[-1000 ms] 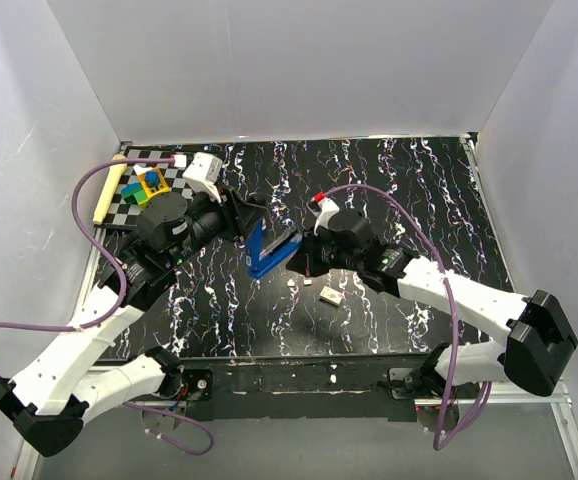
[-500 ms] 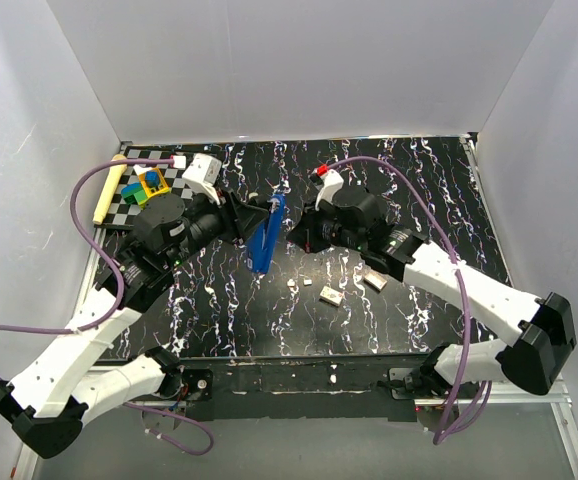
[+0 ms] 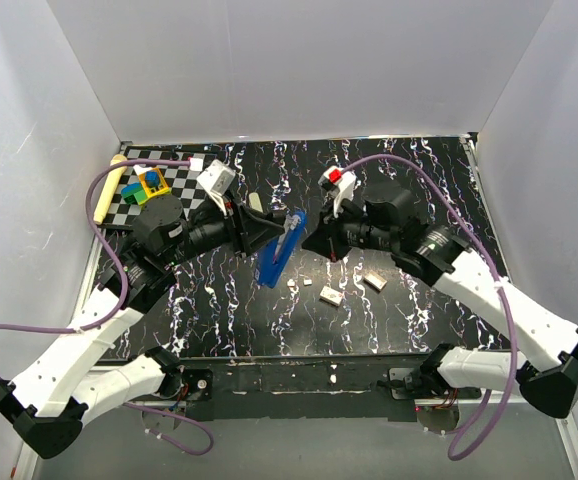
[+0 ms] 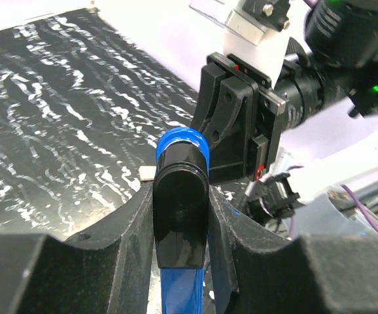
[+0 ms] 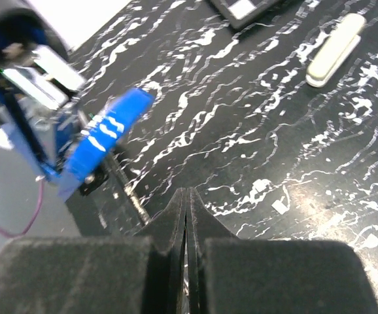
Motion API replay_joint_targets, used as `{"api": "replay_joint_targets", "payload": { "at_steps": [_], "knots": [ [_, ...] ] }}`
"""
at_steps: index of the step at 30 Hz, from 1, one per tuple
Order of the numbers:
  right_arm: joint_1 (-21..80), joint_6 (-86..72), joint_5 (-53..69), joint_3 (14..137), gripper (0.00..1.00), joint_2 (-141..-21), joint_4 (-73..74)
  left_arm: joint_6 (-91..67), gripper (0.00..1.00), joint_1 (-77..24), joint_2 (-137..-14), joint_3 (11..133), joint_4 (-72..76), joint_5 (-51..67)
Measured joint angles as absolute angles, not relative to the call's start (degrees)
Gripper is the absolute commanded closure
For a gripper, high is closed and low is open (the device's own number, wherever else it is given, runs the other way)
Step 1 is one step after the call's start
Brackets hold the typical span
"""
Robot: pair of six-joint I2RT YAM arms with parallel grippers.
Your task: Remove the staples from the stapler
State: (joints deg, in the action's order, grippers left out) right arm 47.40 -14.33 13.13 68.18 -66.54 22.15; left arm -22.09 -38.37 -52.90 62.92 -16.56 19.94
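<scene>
I had left gripper (image 3: 264, 235) pinching blue stapler (image 3: 281, 252), tilted above table (image 3: 419, 200), probably to tip staples (image 3: 330, 295) out; several small pale blocks lay below. Right gripper (image 5: 186, 203) pressed together, empty, beside it.

L claw (image 3: 266, 238) mid-frame, clamped on blue stapler (image 3: 279, 256), which sits tilted. R claw (image 3: 315, 244) just right of it, pinched closed. Few small pale blocks (image 3: 331, 295) lie on desk (image 3: 219, 320) below-right of stapler. Checker board (image 3: 129, 205) w/ coloured blocks (image 3: 149, 184) upper left.

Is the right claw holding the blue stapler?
No, the right gripper is shut on nothing; the left gripper clamps the stapler.
</scene>
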Motion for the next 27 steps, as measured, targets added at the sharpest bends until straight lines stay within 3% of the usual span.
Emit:
{"api": "replay_joint_targets", "payload": {
  "at_steps": [13,27],
  "knots": [
    [47.1,-7.0,34.2,70.0,0.99,-60.0,26.7,-23.5,1.0,-38.4,-51.8,62.2,-6.5,41.1],
    [47.1,-5.9,42.8,74.8,0.99,-60.3,27.1,-23.6,1.0,-38.4,-51.8,61.4,-4.3,48.9]
  ]
}}
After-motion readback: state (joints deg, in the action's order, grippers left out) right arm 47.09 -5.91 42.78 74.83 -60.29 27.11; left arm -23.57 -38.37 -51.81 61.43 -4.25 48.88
